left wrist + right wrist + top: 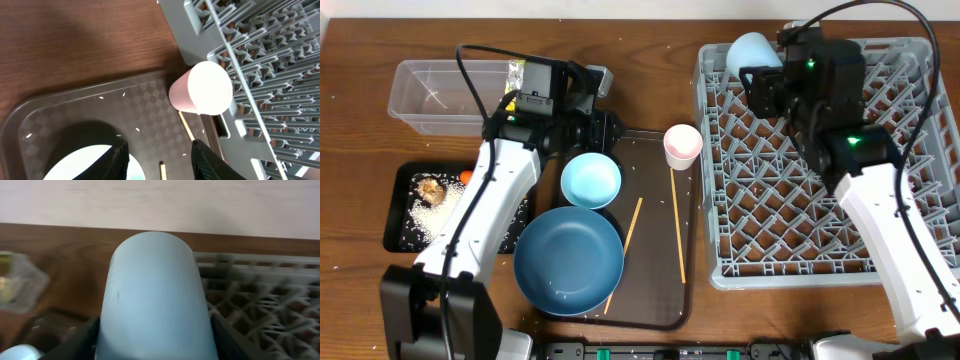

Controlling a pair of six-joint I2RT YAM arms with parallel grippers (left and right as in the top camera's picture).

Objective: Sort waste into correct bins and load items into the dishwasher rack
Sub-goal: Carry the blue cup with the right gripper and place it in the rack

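Rounded light-blue cup (152, 280) sits clamped in our right hand (154, 327); our left hand (160, 155) hangs spread, gripping nothing.

A dark-brown serving tray (655, 250) with a checkered surface lies mid-way across the wooden table (620, 60); a pale wall (160, 200) stands behind.

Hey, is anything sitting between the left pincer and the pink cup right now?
Nothing upright. Between the left pincer and the pink cup lie only the serving tray floor and one flat chopstick; the grey rack stands behind the cup.
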